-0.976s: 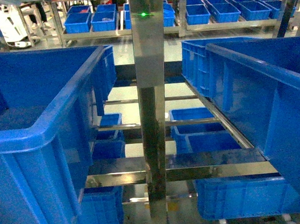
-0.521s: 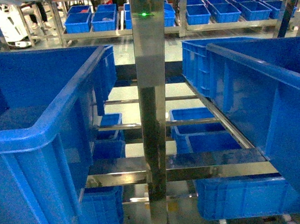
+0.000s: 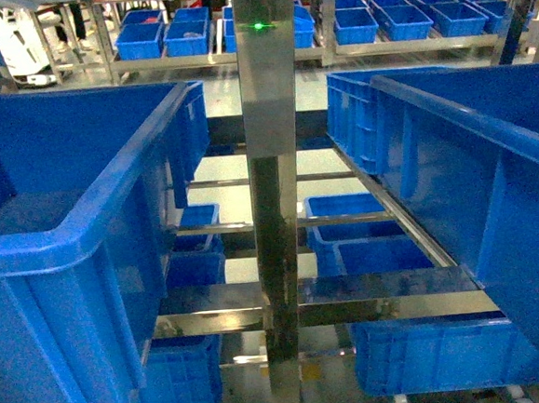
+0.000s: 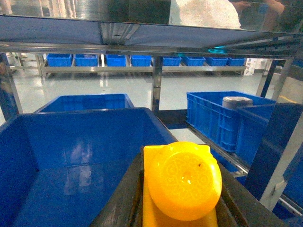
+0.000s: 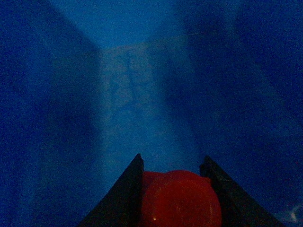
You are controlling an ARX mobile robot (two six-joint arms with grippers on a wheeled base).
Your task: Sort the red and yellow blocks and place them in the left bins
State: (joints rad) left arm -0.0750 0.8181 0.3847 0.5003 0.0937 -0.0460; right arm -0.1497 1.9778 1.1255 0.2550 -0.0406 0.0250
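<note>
Holding a yellow block (image 4: 182, 182) in the left gripper (image 4: 180, 198), whose dark fingers (image 4: 124, 194) are pinching it from both sides at the bottom center of the left wrist frame; one round stud is facing the camera. Block is sitting above the near rim of a big blue bin (image 4: 71, 156), which is filling the lower left of that frame, bare floor showing inside. Another blue bin (image 4: 85, 101) is sitting just behind it, and a third (image 4: 218, 118) at middle right is holding a grey round thing (image 4: 236, 101). Right gripper (image 5: 173, 198) is letting go of a red block (image 5: 180, 198) between its dark fingers (image 5: 124, 194) at the bottom center of the right wrist frame, rounded red face toward the lens. Everything around it is dim blue bin wall (image 5: 61, 118) and floor, so the gripper is sitting inside a bin; cannot tell which one. Head view is showing neither gripper nor either block: a steel post (image 3: 274, 164) with a green light (image 3: 257, 25) is running down the center, a large blue bin (image 3: 77, 245) is filling the left side, another (image 3: 474, 195) the right side. Smaller blue bins (image 3: 366, 241) are sitting on the lower rack level in the middle, and a row of them (image 3: 404, 18) is lining the far shelf along the top of the frame.
</note>
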